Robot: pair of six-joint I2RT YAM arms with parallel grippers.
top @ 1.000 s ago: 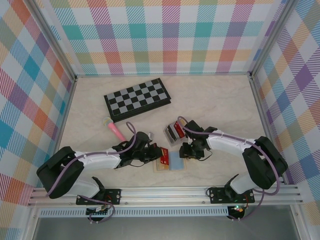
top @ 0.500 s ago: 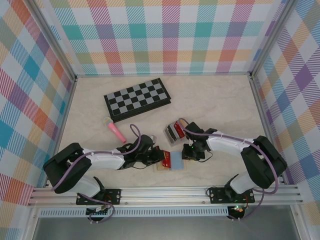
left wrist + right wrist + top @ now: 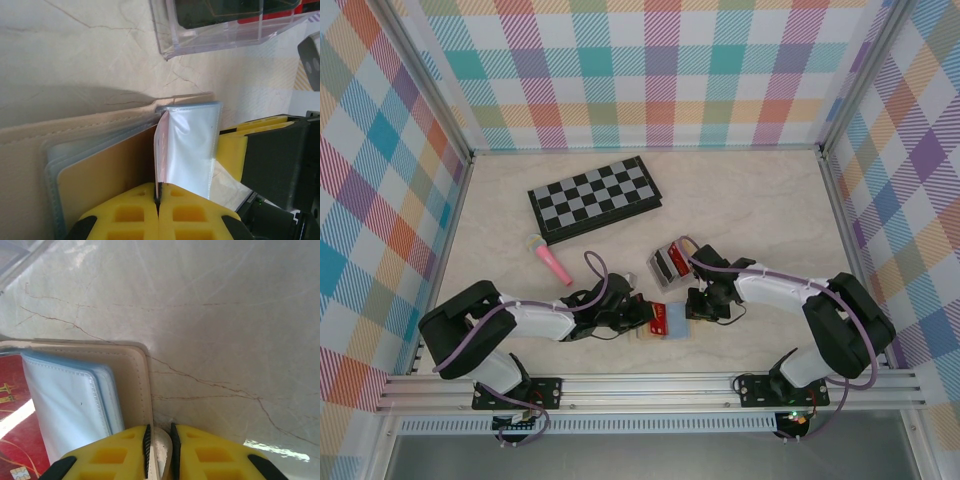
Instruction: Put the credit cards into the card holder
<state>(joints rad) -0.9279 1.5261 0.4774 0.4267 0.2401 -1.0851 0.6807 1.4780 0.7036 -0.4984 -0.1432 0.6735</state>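
- The pale marbled bench (image 3: 750, 200) carries a folding chessboard (image 3: 594, 198) at the back.
- A tan wallet (image 3: 670, 322) lies open near the front, between the two tools, with its pale blue sleeves showing.
- The card holder (image 3: 667, 265) is the wallet, and just beyond it is a clear plastic box. A black card (image 3: 220, 10) and a red card (image 3: 280, 12) stand inside it.
- A red credit card (image 3: 12, 410) with gold print is among the wallet's sleeves.
- The right tool (image 3: 159, 440) pinches the wallet's tan edge.
- The left tool (image 3: 157, 197) is clamped tight on the red credit card, which stands upright.
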